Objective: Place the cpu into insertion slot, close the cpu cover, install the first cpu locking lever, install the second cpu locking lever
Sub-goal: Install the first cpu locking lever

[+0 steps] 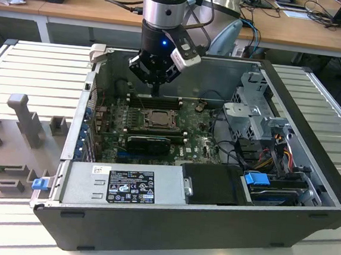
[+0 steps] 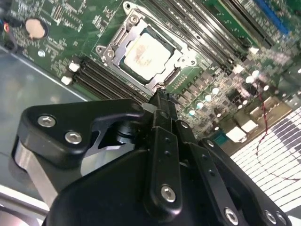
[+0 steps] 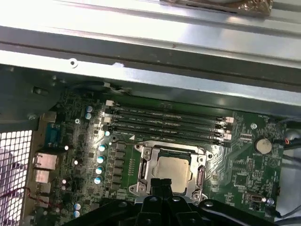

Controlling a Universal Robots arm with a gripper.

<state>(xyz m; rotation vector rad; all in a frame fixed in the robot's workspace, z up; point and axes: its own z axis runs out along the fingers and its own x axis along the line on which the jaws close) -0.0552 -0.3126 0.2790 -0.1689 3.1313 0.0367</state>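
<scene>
Exterior view: my gripper (image 1: 155,91) hung pinched together, empty; cpu (image 1: 158,119) sat at its 6 o'clock, under cpu cover (image 1: 172,122). Risk, my guess: off-centre descent could skid tips, gouge motherboard (image 1: 200,139).

A pale metal table (image 1: 38,68) with long ribbed slats carries everything here. Across its middle a black computer case (image 1: 209,232) lies flat on the slats, its open side facing up. At the exterior view's left, just beside the case, a grey moulded fixture (image 1: 1,154) rests on the table, with an upright block (image 1: 25,115) rising from it.
</scene>
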